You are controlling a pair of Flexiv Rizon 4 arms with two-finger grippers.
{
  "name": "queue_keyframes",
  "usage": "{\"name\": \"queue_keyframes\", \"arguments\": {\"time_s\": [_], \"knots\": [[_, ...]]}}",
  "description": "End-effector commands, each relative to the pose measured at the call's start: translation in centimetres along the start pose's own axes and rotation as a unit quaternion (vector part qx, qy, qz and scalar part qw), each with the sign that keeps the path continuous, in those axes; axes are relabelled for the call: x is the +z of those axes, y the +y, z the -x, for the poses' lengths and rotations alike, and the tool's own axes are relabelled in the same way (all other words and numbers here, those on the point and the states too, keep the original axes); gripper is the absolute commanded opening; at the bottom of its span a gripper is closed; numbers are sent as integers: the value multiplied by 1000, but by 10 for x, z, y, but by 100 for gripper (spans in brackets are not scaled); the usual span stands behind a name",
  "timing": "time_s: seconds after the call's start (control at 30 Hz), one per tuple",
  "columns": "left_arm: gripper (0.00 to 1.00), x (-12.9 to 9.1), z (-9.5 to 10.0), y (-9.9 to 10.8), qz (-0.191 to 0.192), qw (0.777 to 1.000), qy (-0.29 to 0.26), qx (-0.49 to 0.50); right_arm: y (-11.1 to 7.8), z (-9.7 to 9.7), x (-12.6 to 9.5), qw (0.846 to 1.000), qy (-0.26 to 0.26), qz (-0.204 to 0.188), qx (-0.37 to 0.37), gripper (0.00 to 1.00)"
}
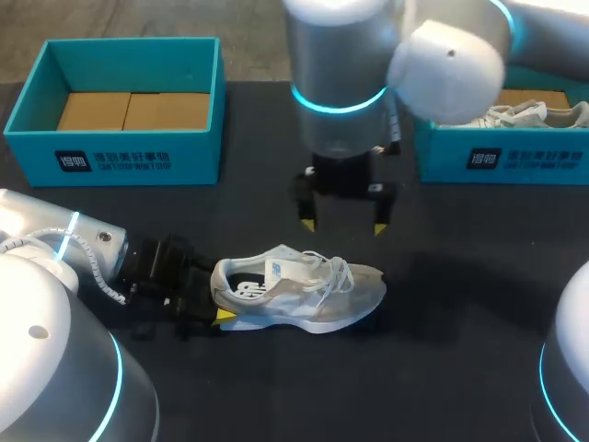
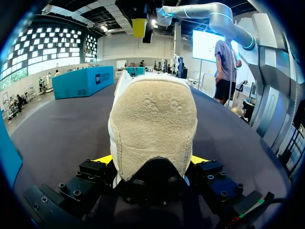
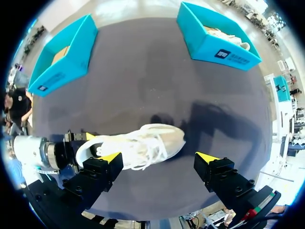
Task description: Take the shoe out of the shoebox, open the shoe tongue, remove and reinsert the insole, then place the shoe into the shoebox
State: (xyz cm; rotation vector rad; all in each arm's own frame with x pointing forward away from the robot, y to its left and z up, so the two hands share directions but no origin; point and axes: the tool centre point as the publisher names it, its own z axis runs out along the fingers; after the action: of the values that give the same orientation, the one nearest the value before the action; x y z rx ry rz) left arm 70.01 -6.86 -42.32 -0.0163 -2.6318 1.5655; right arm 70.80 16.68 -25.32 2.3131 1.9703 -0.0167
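Left fingers [image 2: 103,159] are clamping the shoe [image 1: 304,290] at the heel, their tips mostly hiding behind it. Right fingers [image 3: 110,157] are hanging spread wide above the laces, touching nothing. Shoe is sitting upright on the worktop [image 1: 460,304], well apart from the left shoebox [image 1: 110,157]. The right shoebox [image 1: 502,157] is partly hiding behind the right arm [image 1: 442,64].

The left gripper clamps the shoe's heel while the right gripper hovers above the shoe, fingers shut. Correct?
Not quite. The right gripper is wide open, not shut, as the right wrist view shows. The rest stands: the left gripper clamps the heel of the shoe, and the right gripper hovers above it.
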Motion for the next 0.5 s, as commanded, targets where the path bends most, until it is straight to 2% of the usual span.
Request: {"name": "queue_keyframes", "arguments": {"time_s": [0.03,0.5], "knots": [[0,4,2,1,2,1000,0,0,-8,-27,6,999,-47,5,-7,100],[0,4,2,1,2,1000,0,0,-34,-70,21,997,-73,4,-23,100]]}}
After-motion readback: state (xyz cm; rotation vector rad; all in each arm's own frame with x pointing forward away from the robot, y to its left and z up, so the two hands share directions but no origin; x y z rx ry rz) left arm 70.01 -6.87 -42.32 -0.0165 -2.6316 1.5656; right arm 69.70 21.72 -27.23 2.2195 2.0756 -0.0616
